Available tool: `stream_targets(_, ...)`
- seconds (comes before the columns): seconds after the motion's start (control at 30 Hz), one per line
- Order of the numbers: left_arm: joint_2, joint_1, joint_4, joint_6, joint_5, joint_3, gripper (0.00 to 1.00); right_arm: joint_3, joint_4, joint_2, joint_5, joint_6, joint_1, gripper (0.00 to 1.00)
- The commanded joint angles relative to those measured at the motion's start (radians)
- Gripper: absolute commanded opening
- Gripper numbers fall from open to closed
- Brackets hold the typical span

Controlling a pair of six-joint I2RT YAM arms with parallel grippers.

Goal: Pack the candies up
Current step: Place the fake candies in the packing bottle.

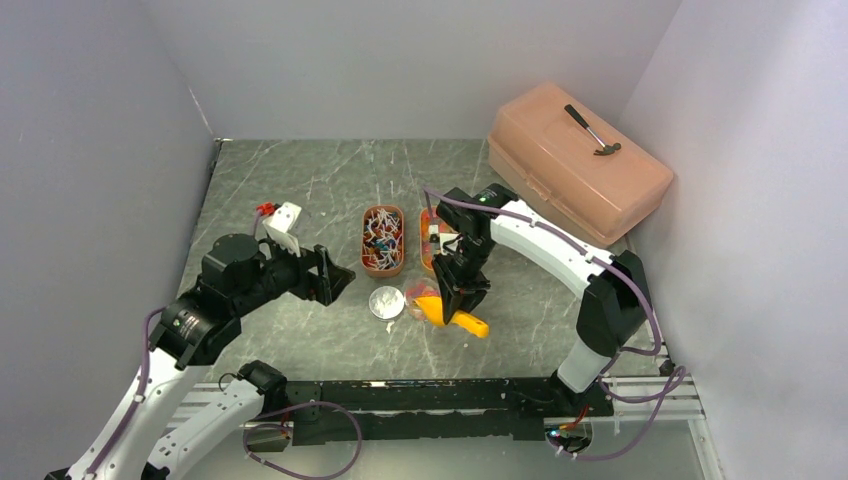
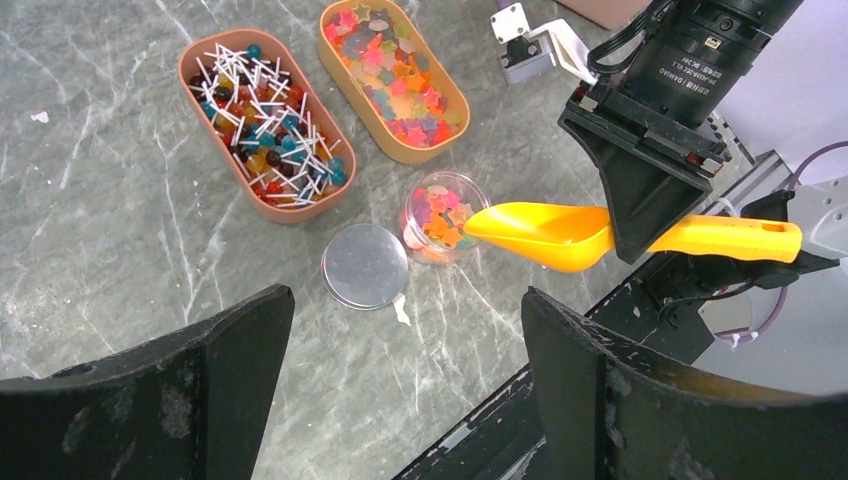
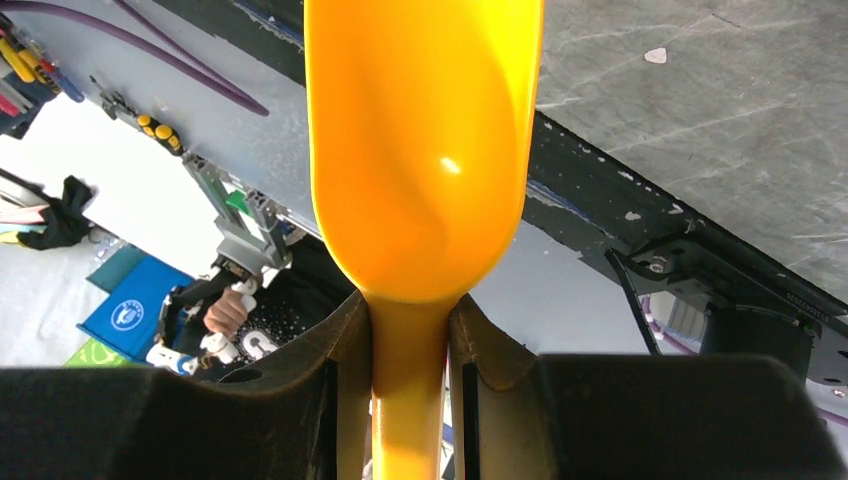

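Filling jar [image 2: 440, 215], early on.
R gripper [image 1: 462, 298] is clamping orange scoop [image 2: 545, 232] at part-filled jar, centre frame; L gripper [image 1: 335, 272] is hanging wide open; most candies [image 2: 265, 120] are sitting in trays [image 2: 290, 213], upper left; lid [image 2: 365, 265] is lying off.

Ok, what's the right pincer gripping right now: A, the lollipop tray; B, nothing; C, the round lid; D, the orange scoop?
D: the right pincer is shut around the handle of the orange scoop, whose tip reaches the small clear jar of gummy candies.
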Motion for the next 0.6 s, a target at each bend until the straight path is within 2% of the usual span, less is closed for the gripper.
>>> stream_targets(0.0, 0.014, 0.002, 0.010, 0.012, 0.006, 0.013, 0.90, -0.022, 0.028, -0.050, 0.031, 0.020, -0.003, 0.00)
stream_targets(0.17, 0.031, 0.003, 0.013, 0.012, 0.013, 0.010, 0.90, -0.036, 0.077, -0.096, 0.174, 0.001, 0.016, 0.00)
stream_targets(0.57, 0.094, 0.003, 0.017, 0.014, 0.054, 0.008, 0.90, -0.242, 0.414, -0.286, 0.322, -0.064, 0.140, 0.00)
